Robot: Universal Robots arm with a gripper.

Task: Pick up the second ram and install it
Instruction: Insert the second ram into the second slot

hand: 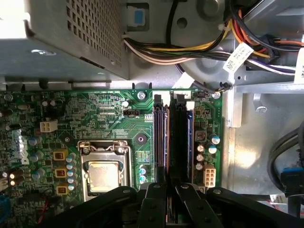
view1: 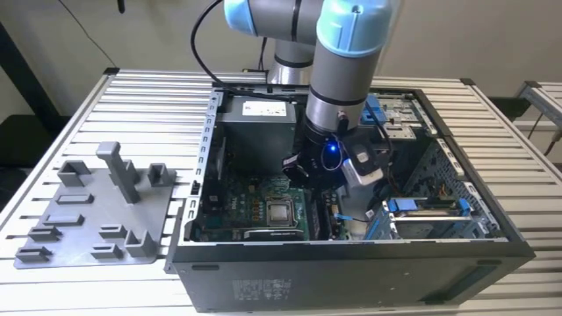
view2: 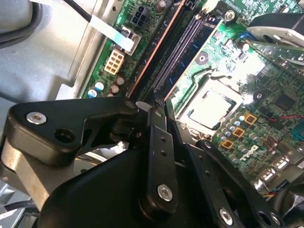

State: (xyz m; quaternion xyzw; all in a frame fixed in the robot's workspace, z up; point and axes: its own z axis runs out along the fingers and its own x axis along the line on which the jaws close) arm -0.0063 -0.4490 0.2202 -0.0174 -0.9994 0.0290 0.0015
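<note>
Because the computer case [view1: 351,263] lies open on the slatted surface [view1: 131,99], the arm can reach straight down into it in the exterior view, and the gripper [view1: 301,182] is lowered over the motherboard [view1: 255,210], just beside the silver processor [view1: 281,212]. The grey tray [view1: 97,217] stands well apart towards the exterior view's left, with no stick seen on its posts. The fingertips themselves are masked by the wrist and its cabling.

In the second wrist view, the gripper [view2: 159,102] is drawn narrow, its jaws nearly together at one end of the memory slots. The second ram [view2: 178,54] is judged to be the dark strip running on from the jaws in line with the slots, held edge-on so that it can be pressed home. It can hardly be told from the slots.

In the first wrist view, the gripper [hand: 170,187] straddles the second ram [hand: 172,142]. Whether the latches are engaged cannot be made out.
</note>
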